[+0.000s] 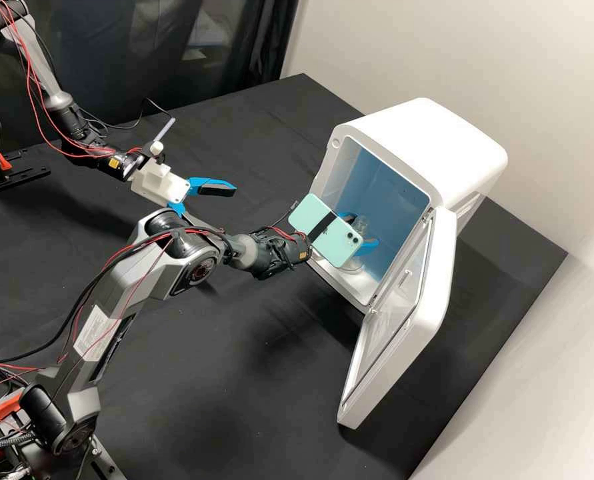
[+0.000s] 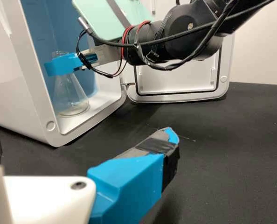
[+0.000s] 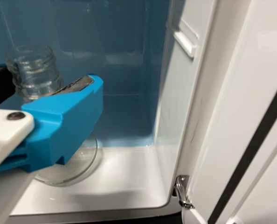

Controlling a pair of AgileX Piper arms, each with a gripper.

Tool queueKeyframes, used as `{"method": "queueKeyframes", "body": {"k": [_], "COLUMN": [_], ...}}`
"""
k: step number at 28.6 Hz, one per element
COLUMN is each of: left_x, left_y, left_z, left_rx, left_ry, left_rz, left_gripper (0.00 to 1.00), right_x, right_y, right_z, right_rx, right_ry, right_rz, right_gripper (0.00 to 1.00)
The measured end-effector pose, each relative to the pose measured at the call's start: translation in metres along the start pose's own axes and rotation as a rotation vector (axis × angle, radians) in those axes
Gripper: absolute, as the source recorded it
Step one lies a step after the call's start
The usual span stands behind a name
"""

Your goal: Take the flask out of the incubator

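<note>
The white incubator with a blue inside stands at the bench's right, its door swung wide open. A clear glass flask stands upright on the incubator's floor. My right gripper is inside the chamber, one blue finger and one dark pad lying against opposite sides of the flask's neck. In the left wrist view that blue finger crosses the flask at neck height. My left gripper hangs open above the bench, well left of the incubator, with nothing between its fingers.
A mint-green phone is strapped on the right arm's wrist and hides much of the chamber's mouth. The open door stands close beside the right gripper. Bare black bench lies in front of the incubator.
</note>
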Motion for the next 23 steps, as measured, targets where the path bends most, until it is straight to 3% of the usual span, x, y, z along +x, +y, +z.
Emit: {"method": "queueKeyframes", "body": {"k": [11, 14, 23], "left_x": [0.003, 0.005, 0.005], "left_y": [0.0033, 0.0038, 0.0034], "left_z": [0.010, 0.016, 0.018], "left_rx": [0.029, 0.019, 0.027], "left_ry": [-0.021, -0.025, -0.030], "left_rz": [0.015, 0.015, 0.011], "left_gripper": [1.00, 1.00, 1.00], "right_x": [-0.002, -0.003, -0.008], "right_y": [-0.008, -0.008, -0.005], "right_z": [-0.004, -0.005, -0.007], "right_rx": [-0.004, -0.005, -0.004], "right_ry": [0.008, 0.011, 0.014], "right_rz": [-0.017, -0.015, -0.014], "right_gripper": [0.00, 0.00, 0.00]}}
